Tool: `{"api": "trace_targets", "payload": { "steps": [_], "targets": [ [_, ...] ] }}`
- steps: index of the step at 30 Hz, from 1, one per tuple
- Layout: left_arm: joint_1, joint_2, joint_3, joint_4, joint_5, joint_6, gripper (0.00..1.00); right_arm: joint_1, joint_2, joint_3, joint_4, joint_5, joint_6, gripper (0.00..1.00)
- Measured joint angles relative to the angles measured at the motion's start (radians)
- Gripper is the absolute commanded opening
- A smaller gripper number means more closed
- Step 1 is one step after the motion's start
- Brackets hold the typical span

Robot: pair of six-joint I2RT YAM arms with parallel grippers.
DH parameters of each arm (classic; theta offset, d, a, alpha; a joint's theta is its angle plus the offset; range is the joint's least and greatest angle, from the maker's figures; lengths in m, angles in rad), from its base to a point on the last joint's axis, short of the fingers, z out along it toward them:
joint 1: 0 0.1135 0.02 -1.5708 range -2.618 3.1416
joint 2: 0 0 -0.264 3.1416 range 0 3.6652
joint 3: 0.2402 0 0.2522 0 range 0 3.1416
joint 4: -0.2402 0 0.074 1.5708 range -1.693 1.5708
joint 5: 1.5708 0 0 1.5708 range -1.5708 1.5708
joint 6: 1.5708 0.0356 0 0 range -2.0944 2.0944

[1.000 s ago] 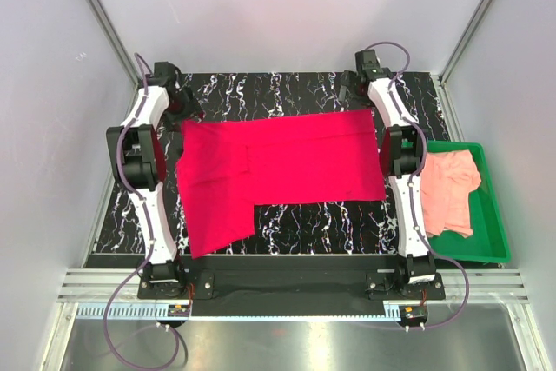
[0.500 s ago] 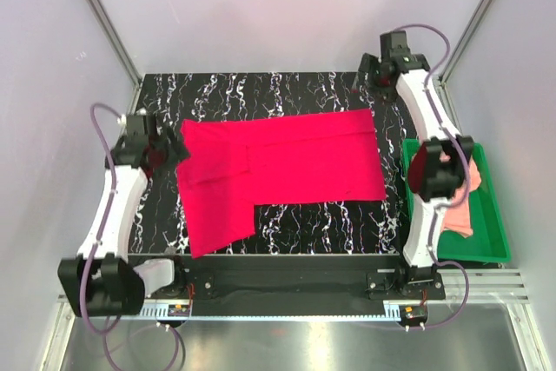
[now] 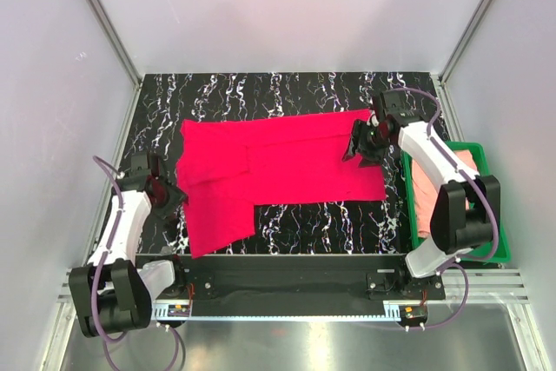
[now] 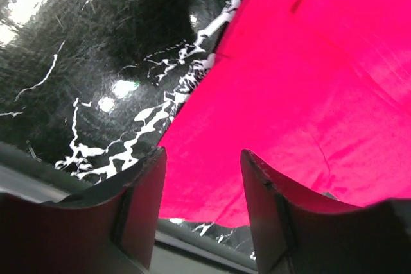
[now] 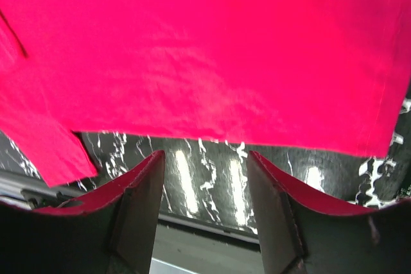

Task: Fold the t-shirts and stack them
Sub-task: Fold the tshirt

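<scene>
The crimson-red t-shirt [image 3: 278, 167] lies spread flat on the black marbled table, with one part hanging down toward the front left. It fills part of the left wrist view [image 4: 308, 81] and the right wrist view [image 5: 205, 43]. My left gripper [image 3: 171, 202] is open and empty, low at the shirt's left edge. My right gripper [image 3: 358, 147] is open and empty, over the shirt's right end. The salmon-pink t-shirt [image 3: 423, 188] lies crumpled in the green tray, partly hidden by the right arm.
The green tray [image 3: 495, 245] stands at the table's right edge. The black marbled table [image 3: 261, 93] is bounded by metal frame posts and pale walls. A metal rail runs along the front edge.
Both arms moved toward the front. The left gripper moved along the shirt's left edge. The right gripper moved from the far right corner onto the shirt's right end.
</scene>
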Motion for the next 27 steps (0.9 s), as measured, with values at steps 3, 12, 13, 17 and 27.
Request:
{"api": "trace_targets", "payload": {
  "steps": [3,12,13,17,27],
  "targets": [
    [0.016,0.002,-0.047,0.040,0.014,-0.005,0.43,-0.001,-0.049,-0.051,0.001,-0.018,-0.011,0.61],
    [0.024,0.008,-0.110,0.117,0.013,0.000,0.38,-0.001,-0.119,-0.097,0.016,-0.047,-0.029,0.61],
    [0.024,0.011,-0.110,0.124,0.012,0.001,0.38,-0.001,-0.119,-0.097,0.016,-0.047,-0.030,0.61],
    [0.023,0.016,-0.111,0.119,0.011,-0.012,0.41,-0.001,-0.119,-0.105,0.018,-0.045,-0.030,0.61],
    [0.024,0.032,-0.196,0.152,0.028,-0.103,0.40,-0.001,-0.098,-0.122,0.032,-0.046,-0.029,0.61]
  ]
}}
